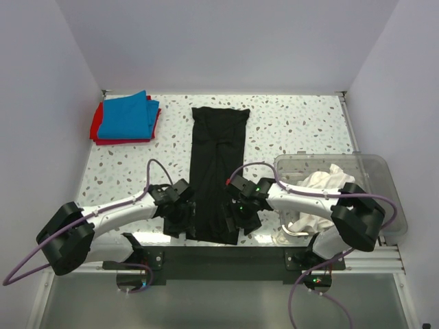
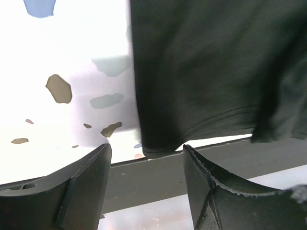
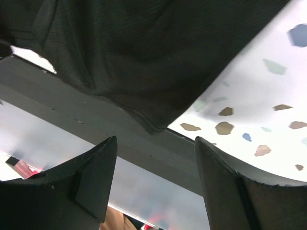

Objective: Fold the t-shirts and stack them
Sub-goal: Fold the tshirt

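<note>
Mid-table: black t-shirt (image 1: 218,171), flat, folded lengthwise into a narrow strip. Long axis near-to-far, one short end toward the back wall, the other at the near edge of the speckled table (image 1: 295,130). Collar end not discernible.

Left gripper (image 1: 182,215) just beside the strip's near-left corner, right gripper (image 1: 240,212) just beside the near-right corner, one on each flank.

Left wrist view: left gripper (image 2: 146,187) spread wide, nothing between the fingers; hem corner of the black t-shirt (image 2: 211,72) just ahead of the gap, over the dark rail (image 2: 144,182).

Right wrist view: right gripper (image 3: 156,187) likewise spread and empty; cloth corner (image 3: 144,57) just beyond the gap.

Far-left corner: blue t-shirt (image 1: 127,115) folded atop red t-shirt (image 1: 96,129). Right side: white t-shirts (image 1: 322,184) bunched in clear bin (image 1: 381,175).
</note>
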Robot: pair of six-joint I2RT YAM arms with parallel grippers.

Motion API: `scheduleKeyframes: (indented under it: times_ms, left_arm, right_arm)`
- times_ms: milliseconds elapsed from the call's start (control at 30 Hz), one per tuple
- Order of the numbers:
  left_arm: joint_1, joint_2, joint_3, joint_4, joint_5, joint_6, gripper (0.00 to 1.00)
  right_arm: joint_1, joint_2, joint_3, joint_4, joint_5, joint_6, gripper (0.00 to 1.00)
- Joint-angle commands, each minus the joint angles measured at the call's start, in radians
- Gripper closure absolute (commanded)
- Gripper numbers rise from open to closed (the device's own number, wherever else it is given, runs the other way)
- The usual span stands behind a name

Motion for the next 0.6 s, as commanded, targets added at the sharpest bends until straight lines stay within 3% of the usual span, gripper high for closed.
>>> scheduleKeyframes:
  times_ms: [0,567]
  left_arm:
    - [0.005,-0.011,-0.035,0.055,0.033,0.021,0.35]
    - [0.009,0.029,-0.066,0.153,0.065,0.042,0.44]
  right_arm:
    - [0.033,0.004,-0.015,0.037,-0.02,0.051,0.31]
    - [0.047,0.102,-0.012,0.052,0.049,0.074,0.47]
